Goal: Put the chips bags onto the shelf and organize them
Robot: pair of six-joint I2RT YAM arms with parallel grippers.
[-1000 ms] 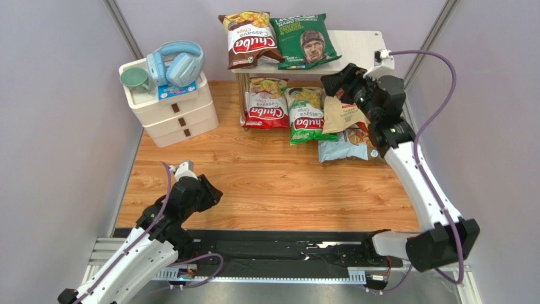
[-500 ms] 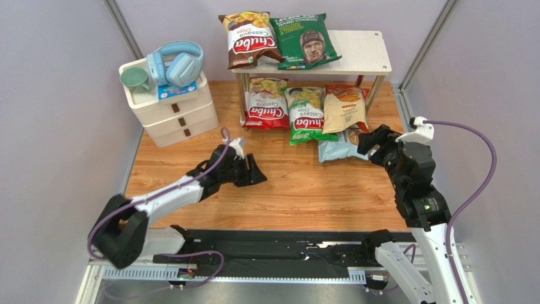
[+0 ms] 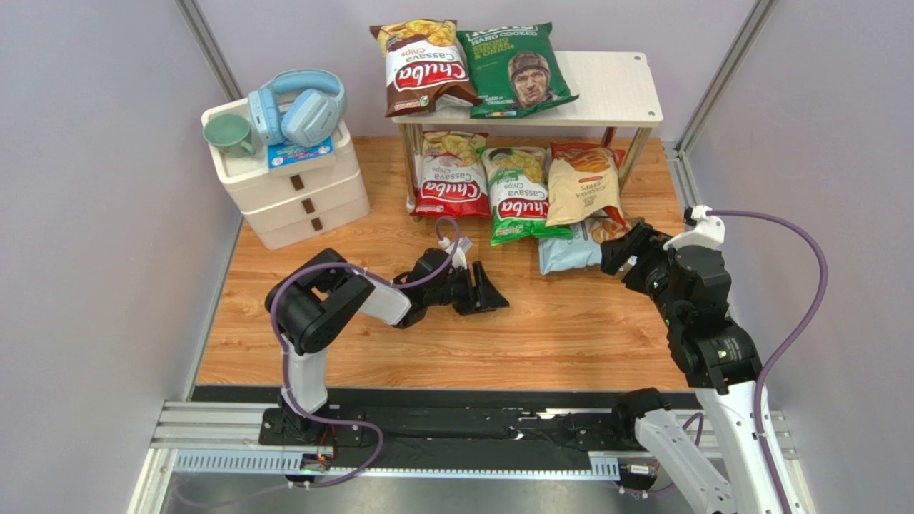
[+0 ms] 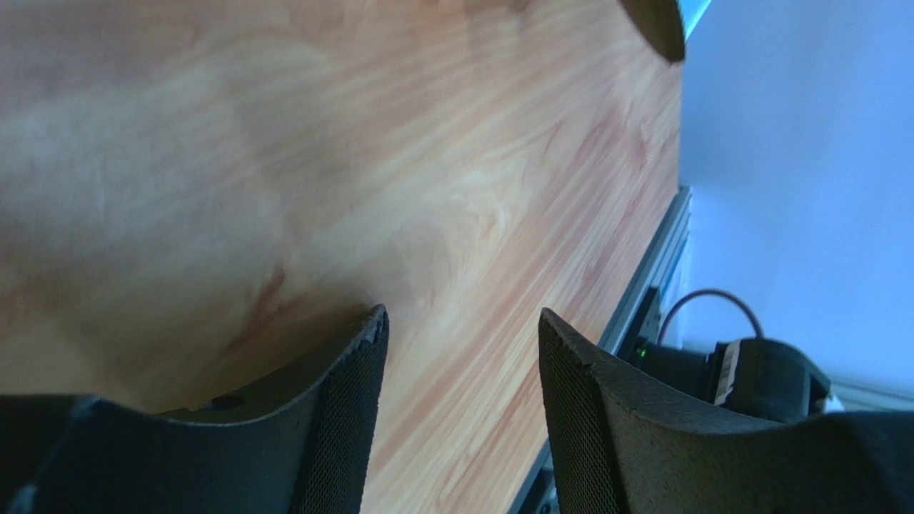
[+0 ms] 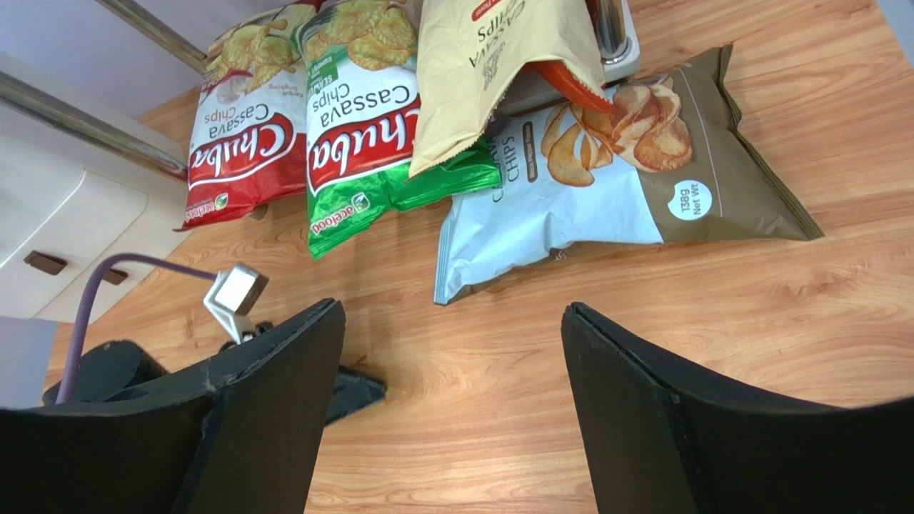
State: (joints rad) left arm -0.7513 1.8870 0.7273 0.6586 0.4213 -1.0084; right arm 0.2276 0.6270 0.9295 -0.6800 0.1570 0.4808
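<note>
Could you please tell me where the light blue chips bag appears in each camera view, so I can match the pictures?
Top external: the light blue chips bag lies right of centre, its far edge overlapped by the cream-orange bag.
Left wrist: not in it.
Right wrist: the bag lies in the upper middle.
Shared landmark: the green Chuba bag, just left of it in both of those views.

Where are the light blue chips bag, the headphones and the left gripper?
light blue chips bag [image 5: 558,209], right wrist view, blue front.
headphones [image 3: 313,116], top view, ear cup.
left gripper [image 4: 461,321], left wrist view, between fingertips.
</note>
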